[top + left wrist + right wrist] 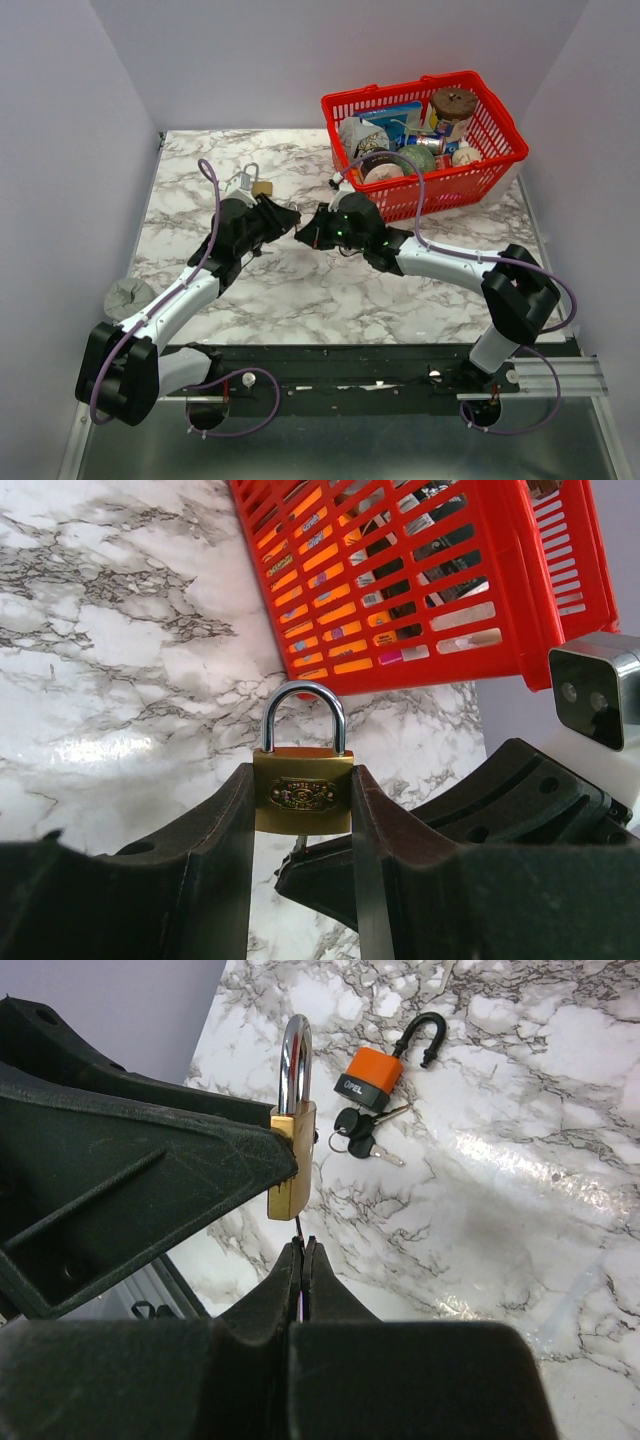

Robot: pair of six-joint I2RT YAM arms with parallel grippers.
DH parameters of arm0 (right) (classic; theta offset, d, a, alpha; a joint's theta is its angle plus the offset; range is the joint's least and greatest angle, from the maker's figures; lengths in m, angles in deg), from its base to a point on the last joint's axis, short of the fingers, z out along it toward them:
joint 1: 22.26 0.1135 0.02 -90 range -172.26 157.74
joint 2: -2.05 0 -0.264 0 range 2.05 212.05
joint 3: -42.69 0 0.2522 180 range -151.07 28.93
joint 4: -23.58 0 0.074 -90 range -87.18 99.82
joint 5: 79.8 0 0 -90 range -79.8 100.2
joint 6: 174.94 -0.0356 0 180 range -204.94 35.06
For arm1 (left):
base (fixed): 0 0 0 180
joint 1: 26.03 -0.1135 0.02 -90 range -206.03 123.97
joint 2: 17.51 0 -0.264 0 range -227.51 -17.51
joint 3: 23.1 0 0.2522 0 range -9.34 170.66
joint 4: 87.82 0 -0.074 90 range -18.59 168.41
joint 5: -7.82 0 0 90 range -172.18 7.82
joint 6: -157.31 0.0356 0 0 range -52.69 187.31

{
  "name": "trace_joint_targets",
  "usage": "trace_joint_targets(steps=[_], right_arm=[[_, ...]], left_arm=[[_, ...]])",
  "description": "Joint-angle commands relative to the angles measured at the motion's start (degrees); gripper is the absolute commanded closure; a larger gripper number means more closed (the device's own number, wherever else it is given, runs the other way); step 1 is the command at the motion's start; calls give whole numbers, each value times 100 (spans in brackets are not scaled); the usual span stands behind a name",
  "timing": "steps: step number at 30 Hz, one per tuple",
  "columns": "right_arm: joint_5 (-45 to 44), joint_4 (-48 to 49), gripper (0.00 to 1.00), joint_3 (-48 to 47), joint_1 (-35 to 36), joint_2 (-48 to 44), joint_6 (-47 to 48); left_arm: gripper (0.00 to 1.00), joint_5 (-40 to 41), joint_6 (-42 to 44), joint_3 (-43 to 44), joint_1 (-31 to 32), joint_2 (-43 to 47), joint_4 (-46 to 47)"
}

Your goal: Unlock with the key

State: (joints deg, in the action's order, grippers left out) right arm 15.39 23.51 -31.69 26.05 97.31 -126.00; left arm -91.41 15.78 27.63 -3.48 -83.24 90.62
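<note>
My left fingers are squeezing a boxy gold lock with a shiny metal loop. My right fingers are pinching a thin key below it.

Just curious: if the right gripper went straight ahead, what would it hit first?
Probably the bottom of the small brass padlock that the left gripper holds, just ahead of the right gripper.

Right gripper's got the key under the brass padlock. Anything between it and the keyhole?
Nothing visible. The left gripper clamps the brass padlock by its sides, underside bare. The thin metal key pinched in the right gripper points up at it, tip at the bottom face. The orange padlock lies aside on the marble table.
</note>
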Motion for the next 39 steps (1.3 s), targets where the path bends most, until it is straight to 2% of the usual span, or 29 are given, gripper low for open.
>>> trace_joint_targets(steps=[1, 18, 39], right_arm=[[-765, 380, 99, -354, -112, 124, 177], [-1108, 344, 99, -459, -279, 36, 362], [-1038, 555, 99, -468, -437, -175, 327]], left_arm=[[100, -360, -103, -138, 110, 43, -69], [100, -149, 117, -67, 365, -53, -263], [100, 45, 372, -6, 655, -141, -386]])
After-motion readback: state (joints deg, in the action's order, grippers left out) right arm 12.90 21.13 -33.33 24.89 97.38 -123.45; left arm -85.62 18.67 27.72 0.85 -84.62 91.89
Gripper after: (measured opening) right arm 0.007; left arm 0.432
